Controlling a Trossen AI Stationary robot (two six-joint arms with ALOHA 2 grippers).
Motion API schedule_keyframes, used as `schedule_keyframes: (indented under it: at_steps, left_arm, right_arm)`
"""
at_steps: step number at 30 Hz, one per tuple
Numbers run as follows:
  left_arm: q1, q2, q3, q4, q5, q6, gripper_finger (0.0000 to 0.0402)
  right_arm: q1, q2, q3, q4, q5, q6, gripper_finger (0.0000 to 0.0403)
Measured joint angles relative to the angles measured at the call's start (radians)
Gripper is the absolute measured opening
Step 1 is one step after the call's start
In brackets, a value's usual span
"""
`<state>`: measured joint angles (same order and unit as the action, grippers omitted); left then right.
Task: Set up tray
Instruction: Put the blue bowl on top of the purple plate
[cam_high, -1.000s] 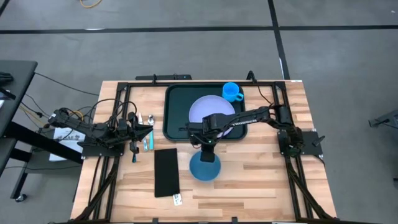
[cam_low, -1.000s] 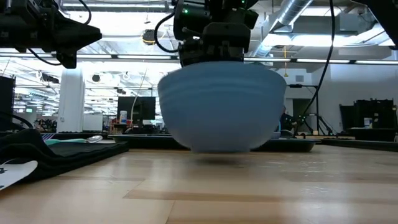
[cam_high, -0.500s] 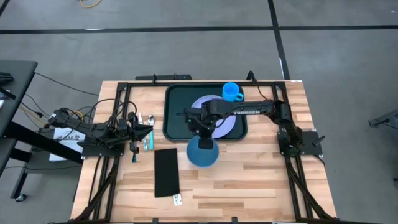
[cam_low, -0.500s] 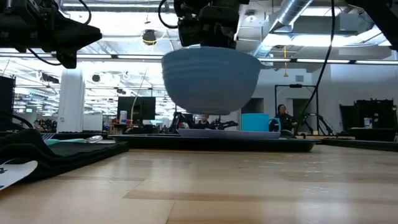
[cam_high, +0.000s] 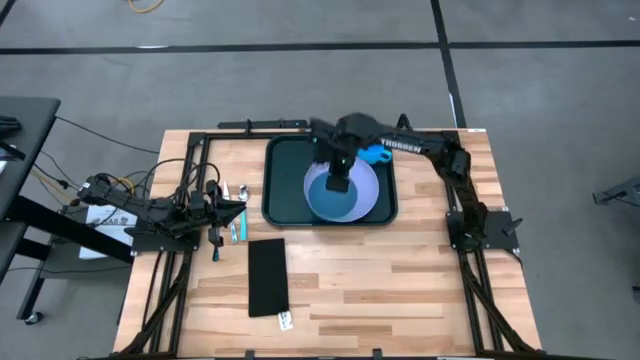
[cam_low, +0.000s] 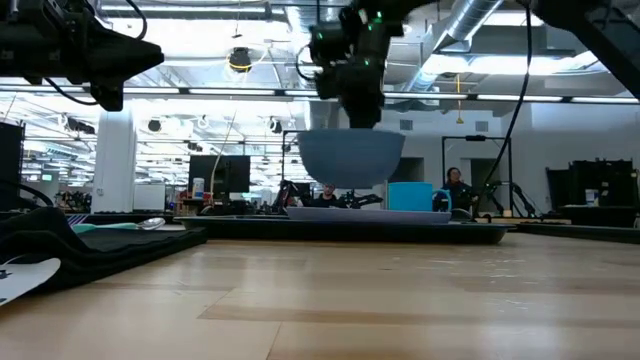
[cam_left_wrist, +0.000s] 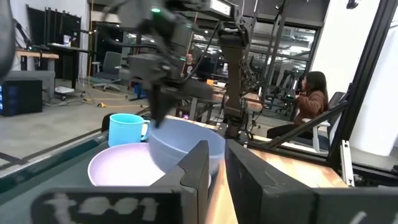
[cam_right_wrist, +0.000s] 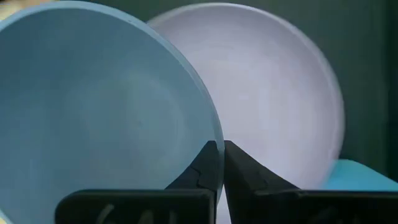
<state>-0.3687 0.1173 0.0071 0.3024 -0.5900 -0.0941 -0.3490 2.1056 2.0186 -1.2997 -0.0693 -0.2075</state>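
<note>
In the upper middle of the high view the right gripper (cam_high: 339, 182) hangs over the tray (cam_high: 282, 205), its fingers pinched on the rim of a light blue bowl (cam_high: 328, 196), held clear above the lavender plate (cam_high: 372, 190) as the low view shows. The tray lies at the table's far centre with the plate inside it and a blue cup (cam_high: 373, 150) near its upper right corner, seemingly inside the rim. The left gripper (cam_high: 236, 212) waits at the left of the frame, fingers close together and holding nothing.
</note>
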Motion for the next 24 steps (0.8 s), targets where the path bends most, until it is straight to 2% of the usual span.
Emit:
schedule_keyframes:
  at_steps: [10,16,24]
  left_arm:
    - [0.000,0.000,0.000,-0.005,0.000,-0.015,0.0041]
    - [0.000,0.000,0.000,-0.005,0.000,-0.015,0.0041]
    - [0.000,0.000,0.000,-0.020,0.000,-0.038,0.0041]
  right_arm:
    - [-0.207,0.000,0.000,0.040,-0.005,-0.031,0.0002]
    - [-0.231,0.000,0.000,0.072,-0.059,-0.054,0.0002]
    - [-0.220,0.010,-0.057,0.110,-0.064,-0.075,0.0001]
